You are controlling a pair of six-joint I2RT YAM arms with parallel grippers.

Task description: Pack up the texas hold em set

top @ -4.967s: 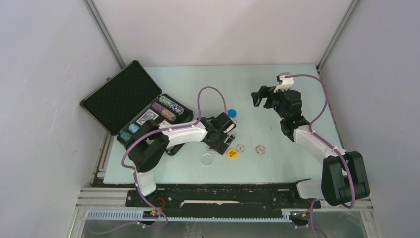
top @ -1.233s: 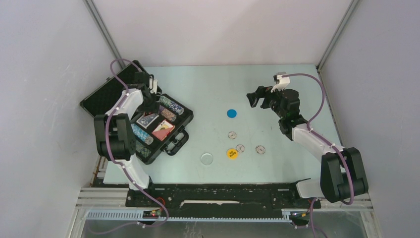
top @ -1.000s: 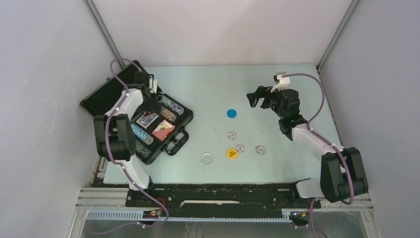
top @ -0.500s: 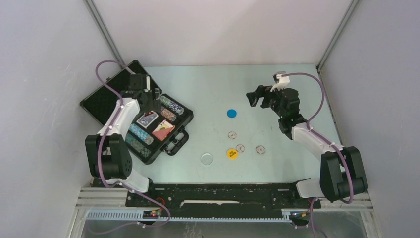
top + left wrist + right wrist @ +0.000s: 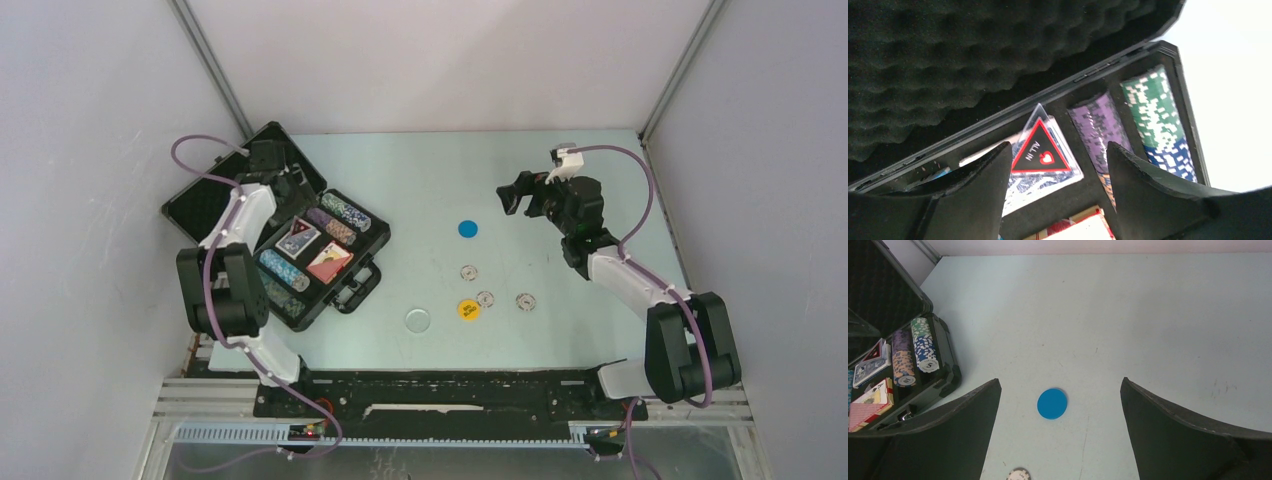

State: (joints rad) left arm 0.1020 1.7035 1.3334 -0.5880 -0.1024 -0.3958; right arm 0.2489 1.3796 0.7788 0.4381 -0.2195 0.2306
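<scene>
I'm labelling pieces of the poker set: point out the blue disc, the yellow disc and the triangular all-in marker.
blue disc [image 5: 1052,403], right wrist view, centre of its top face.
yellow disc [image 5: 469,309], top external view, centre of its face.
triangular all-in marker [image 5: 1040,154], left wrist view, middle of its black face.
</scene>
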